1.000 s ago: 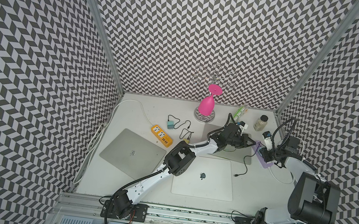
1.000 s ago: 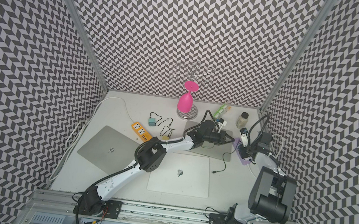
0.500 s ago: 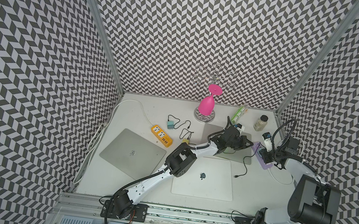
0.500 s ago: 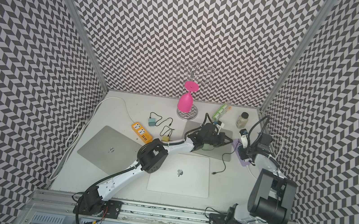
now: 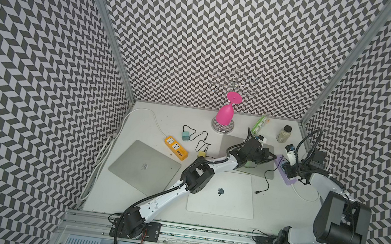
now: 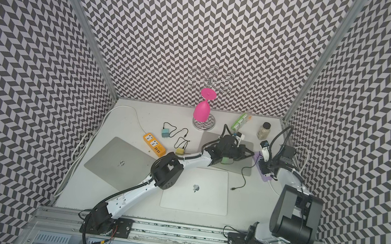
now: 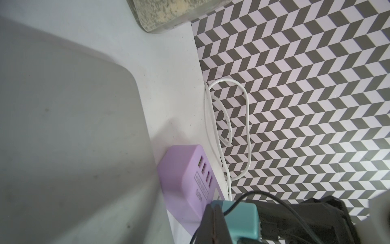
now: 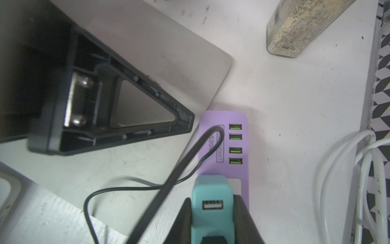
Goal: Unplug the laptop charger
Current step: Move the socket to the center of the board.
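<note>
The teal laptop charger [image 8: 212, 190] stands on the socket end of a purple power strip [image 8: 223, 145], also seen as the purple strip [image 5: 284, 176] at the table's right. My right gripper [image 8: 212, 199] is shut on the charger, one finger on each side. Whether its prongs are still in the socket is hidden. The charger's black cable [image 8: 168, 181] loops off across a grey laptop [image 5: 232, 143], and its loose end [image 5: 258, 193] lies on the table. My left gripper [image 7: 212, 209] is shut and empty, low over that laptop's corner and right beside the charger [image 7: 240, 219].
A silver laptop [image 5: 145, 164] and a white laptop [image 5: 222, 195] lie nearer the front. An orange power strip [image 5: 175, 148], two small chargers, a pink glass [image 5: 225, 113], a green packet [image 5: 261, 123] and a jar [image 5: 284, 134] are behind. White cable [image 8: 337, 169] coils along the right wall.
My left gripper has edged slightly back from the purple strip. The right gripper keeps its hold on the charger and has barely moved.
</note>
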Robot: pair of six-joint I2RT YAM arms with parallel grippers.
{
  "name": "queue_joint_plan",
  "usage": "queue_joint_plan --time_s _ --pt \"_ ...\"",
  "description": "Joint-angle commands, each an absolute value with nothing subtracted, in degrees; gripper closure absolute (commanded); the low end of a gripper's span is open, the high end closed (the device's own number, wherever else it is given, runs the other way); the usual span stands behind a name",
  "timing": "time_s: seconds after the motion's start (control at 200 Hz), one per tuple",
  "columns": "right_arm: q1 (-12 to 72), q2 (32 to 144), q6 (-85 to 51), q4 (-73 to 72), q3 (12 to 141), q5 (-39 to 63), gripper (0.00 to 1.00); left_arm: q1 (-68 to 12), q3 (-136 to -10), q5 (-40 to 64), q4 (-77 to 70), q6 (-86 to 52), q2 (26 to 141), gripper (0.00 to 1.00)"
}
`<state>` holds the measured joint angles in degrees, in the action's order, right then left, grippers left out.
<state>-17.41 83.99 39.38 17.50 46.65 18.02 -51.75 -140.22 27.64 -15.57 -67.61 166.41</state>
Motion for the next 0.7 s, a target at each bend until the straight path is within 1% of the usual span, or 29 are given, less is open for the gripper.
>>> queue_joint_plan --time_s 0.0,0.185,0.29,0.4,0.586,0.691 --pt "-16.32 81.97 40.86 20.39 45.88 19.13 0.87 -52.09 -141.64 25.98 -12.77 -67.91 168.71 1.00" --pt "-15.12 81.21 41.37 20.29 46.58 17.42 0.88 -51.89 -141.66 26.44 -13.13 -67.54 169.02 1.00" --pt "-15.03 80.84 41.27 20.35 46.84 18.15 0.88 -51.90 -141.68 26.63 -13.53 -67.50 168.77 1.00" --pt "-15.02 81.42 40.36 19.53 46.76 17.65 0.89 -51.80 -141.25 28.55 -14.63 -66.64 167.91 1.00" --pt "-15.03 82.78 37.71 17.93 46.84 16.00 0.89 -51.24 -133.17 31.98 -21.85 -66.61 160.42 1.00" --pt "-15.03 83.53 37.51 17.84 47.19 16.08 0.88 -50.79 -131.55 32.19 -21.01 -63.84 155.68 1.00"
